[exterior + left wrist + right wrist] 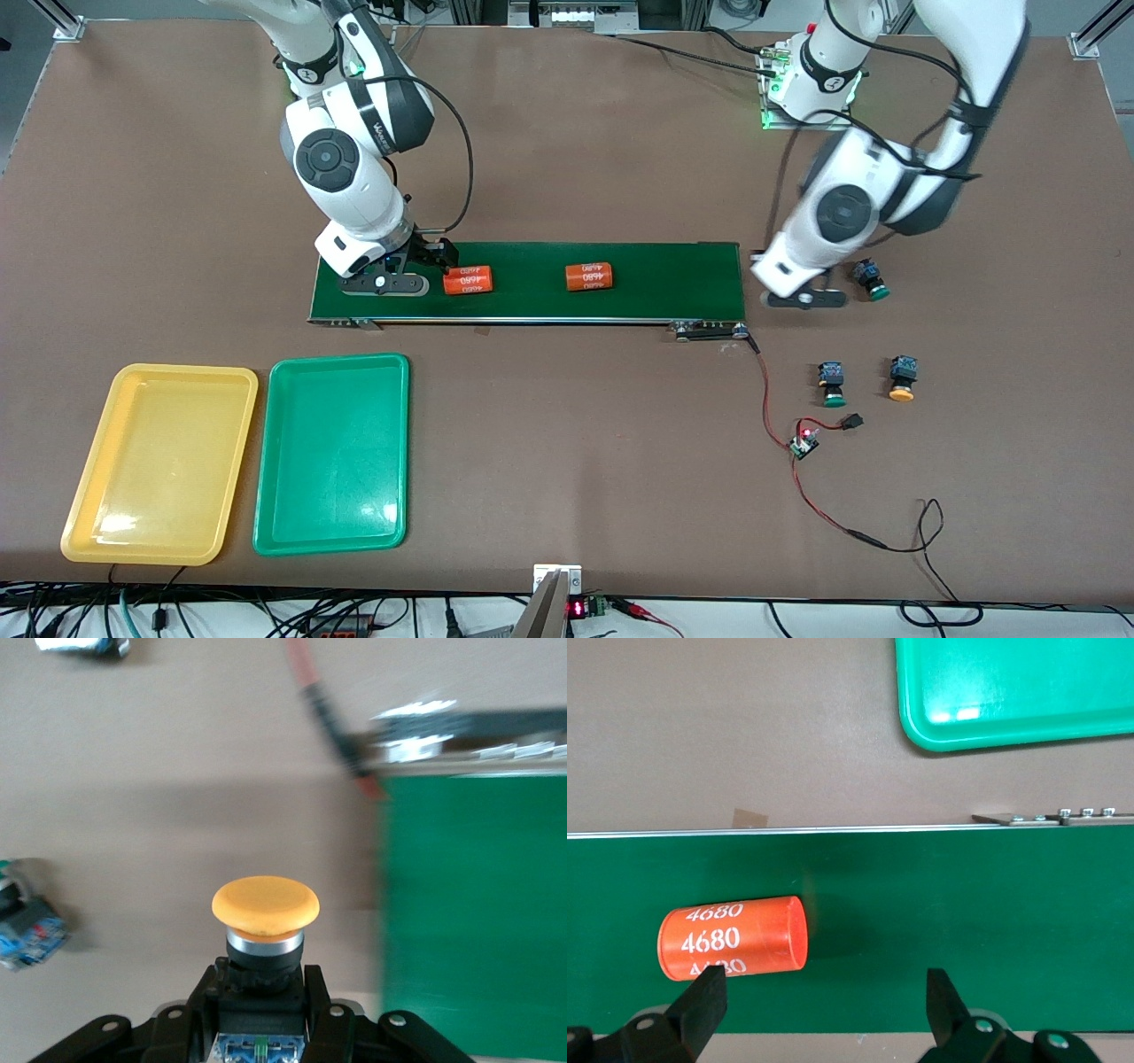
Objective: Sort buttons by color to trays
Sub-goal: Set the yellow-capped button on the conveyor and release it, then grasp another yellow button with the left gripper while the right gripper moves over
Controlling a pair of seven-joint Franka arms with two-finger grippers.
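1. Buttons: one yellow button is clamped by its black body in the left tool, over the worktop just off the belt at the left arm's end. The front view hides it under the left arm.
2. Three more lie on the worktop at that end: a green button just beside the left tool, a second green button and a second yellow button side by side, nearer the front camera.
3. Handling, my guess: small, light, rigid plastic. The mushroom cap is smooth and rounded, so likely slippery. The squarish black-and-blue body gives flat faces, so that's the place to grip, as the left tool does.
4. Right tool is wide apart, holding nothing, low over the belt at the right arm's end, beside an orange cylinder. A second cylinder sits mid-belt.
5. Yellow tray and green tray sit side by side near the front camera at the right arm's end, well apart from the buttons, with nothing in them.
6. View differences: only the left wrist view shows the grip. Only the front view shows both trays and the full button count. The right wrist view shows the spread fingers and one green tray corner.
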